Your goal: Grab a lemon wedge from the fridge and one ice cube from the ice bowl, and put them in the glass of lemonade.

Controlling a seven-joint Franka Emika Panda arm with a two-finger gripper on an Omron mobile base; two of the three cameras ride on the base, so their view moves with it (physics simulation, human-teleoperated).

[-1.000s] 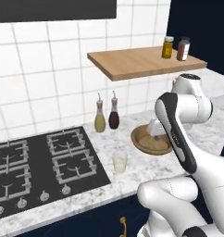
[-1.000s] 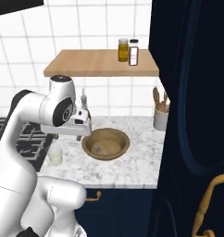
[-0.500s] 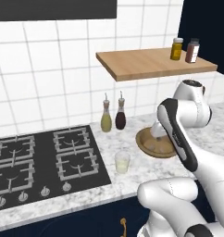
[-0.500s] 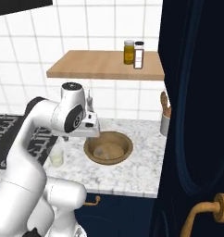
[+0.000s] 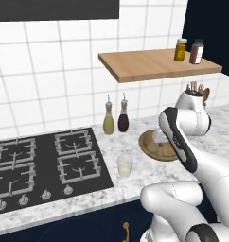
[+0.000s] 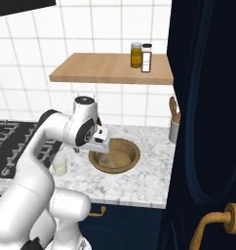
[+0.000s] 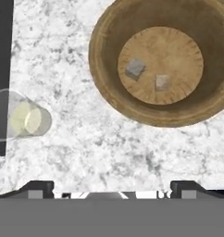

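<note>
The ice bowl [image 7: 101, 69] is a wide brown wooden bowl on the marble counter, with two pale ice cubes [image 7: 135, 67] lying on its flat bottom. It also appears as the ice bowl [image 5: 145, 143] and the ice bowl [image 6: 132, 152] in the base views. The glass of lemonade [image 7: 22, 118] stands to the bowl's left, near the stove's edge, as the glass [image 5: 125, 166] and the glass [image 6: 60, 164]. My gripper [image 7: 112, 190] hangs open and empty above the counter just beside the bowl; in the right base view the gripper [image 6: 101, 142] sits over the bowl's near-left rim. The lemon wedge and the fridge are out of view.
A black gas stove [image 5: 40, 160] lies left of the glass. Two stoppered bottles [image 5: 115, 122] stand at the wall behind. A wooden shelf [image 5: 154, 64] with spice jars [image 5: 181, 49] hangs above the bowl. A utensil cup [image 6: 174, 129] and a navy cabinet door [image 6: 207, 122] close off the right.
The whole picture has shifted, so the base has moved. The hand has sunk a little toward the bowl's rim. The gripper has stayed open.
</note>
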